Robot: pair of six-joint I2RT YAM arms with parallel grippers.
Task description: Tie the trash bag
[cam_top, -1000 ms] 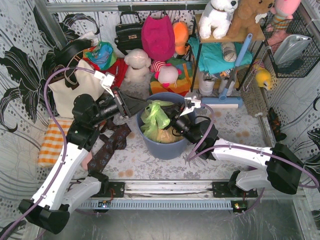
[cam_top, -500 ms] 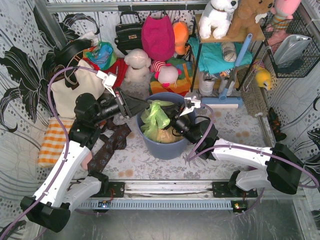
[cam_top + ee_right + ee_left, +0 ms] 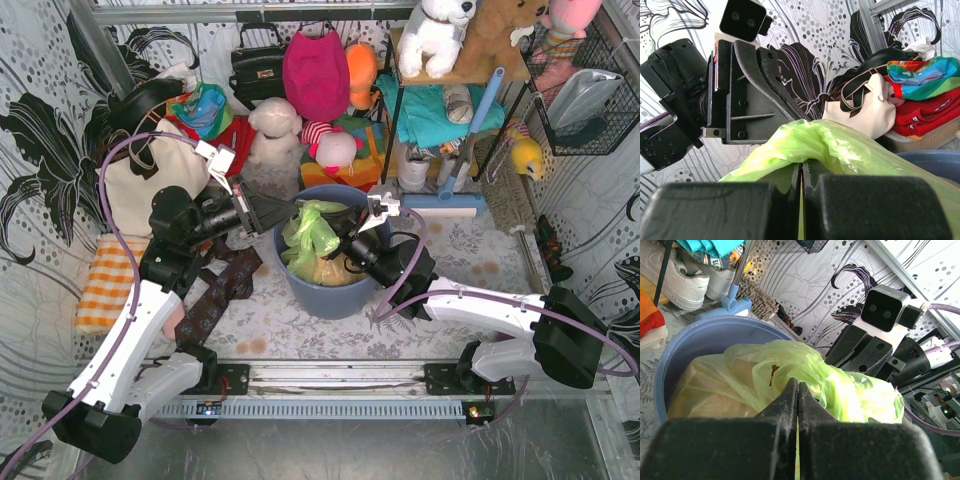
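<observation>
The trash bag (image 3: 312, 232), thin lime-green film over tan paper, sits in the round blue-grey bin (image 3: 330, 292). My left gripper (image 3: 296, 208) reaches in from the left and is shut at the bag's upper left flap. In the left wrist view its fingers (image 3: 790, 400) are pressed together, with a thin strip of green between them and the bag (image 3: 765, 367) just beyond. My right gripper (image 3: 346, 238) comes in from the right and is shut on a fold of the bag (image 3: 840, 145), which drapes over its tips (image 3: 802, 167). The two grippers face each other closely over the bin.
A magenta fabric bag (image 3: 315, 70), plush toys (image 3: 275, 125) and a cream tote (image 3: 150, 180) crowd the back. A shelf rack (image 3: 450, 110) and a blue-handled brush (image 3: 462, 195) stand at the back right. An orange checked cloth (image 3: 105, 285) and a dark patterned cloth (image 3: 215, 295) lie left of the bin.
My left gripper's jaws, open half a second ago at the bag's upper left edge, have closed together there. The right arm and the bag have stayed put.
</observation>
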